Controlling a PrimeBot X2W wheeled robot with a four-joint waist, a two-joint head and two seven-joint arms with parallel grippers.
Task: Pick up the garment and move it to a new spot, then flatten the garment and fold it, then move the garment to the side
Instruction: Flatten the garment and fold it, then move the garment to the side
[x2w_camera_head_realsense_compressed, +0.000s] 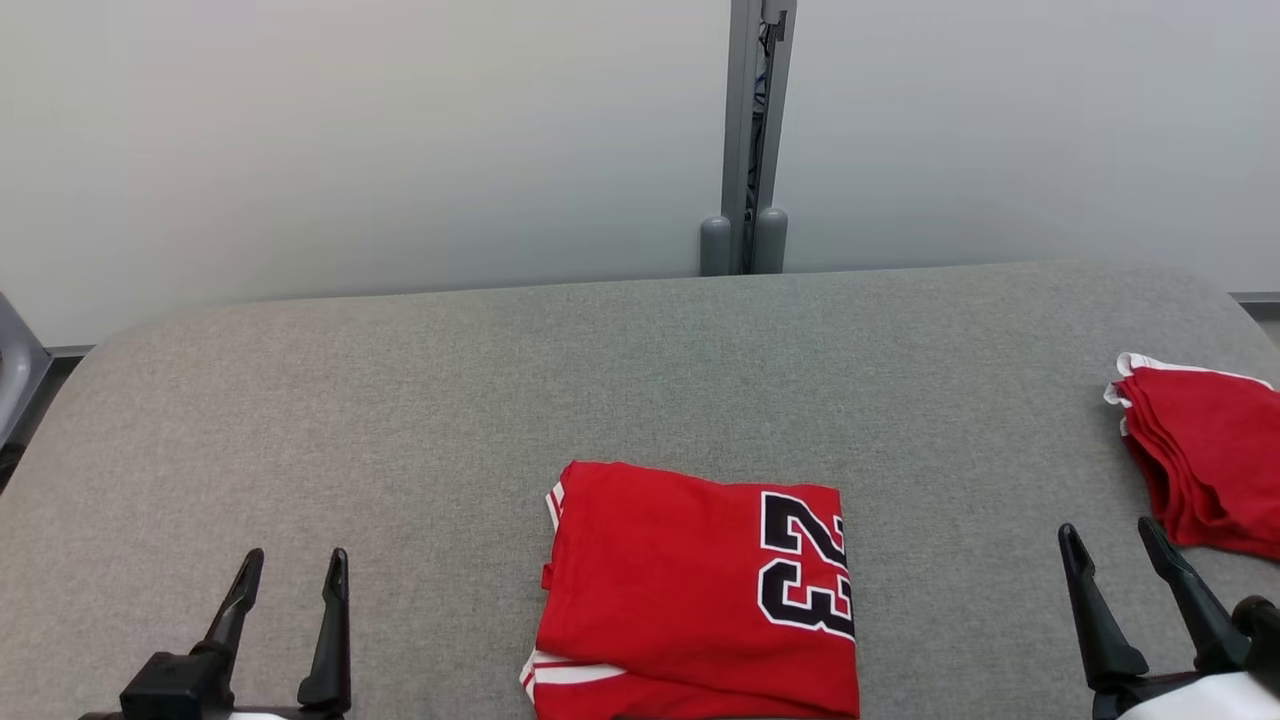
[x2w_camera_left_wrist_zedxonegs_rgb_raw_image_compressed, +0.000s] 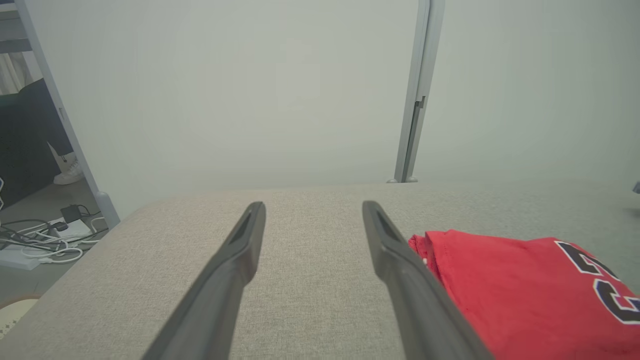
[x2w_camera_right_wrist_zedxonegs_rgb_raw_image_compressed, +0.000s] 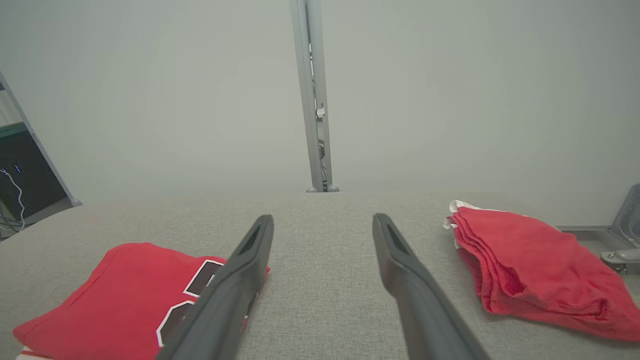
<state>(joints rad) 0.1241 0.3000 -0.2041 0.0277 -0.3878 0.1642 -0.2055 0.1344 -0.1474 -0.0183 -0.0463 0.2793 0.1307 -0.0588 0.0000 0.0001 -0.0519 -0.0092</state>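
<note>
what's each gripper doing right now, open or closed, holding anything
Left gripper: open, holding nothing, left of the folded red jersey with black 23.
Right gripper: open, holding nothing, between that jersey and the stacked red garments.

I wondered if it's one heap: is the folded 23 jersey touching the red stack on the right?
Apart. The head view shows bare grey surface between the jersey and the red stack.

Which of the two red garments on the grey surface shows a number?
The folded jersey in the middle: it shows a black 23. The red pile at the right edge is plain, with white trim.
</note>
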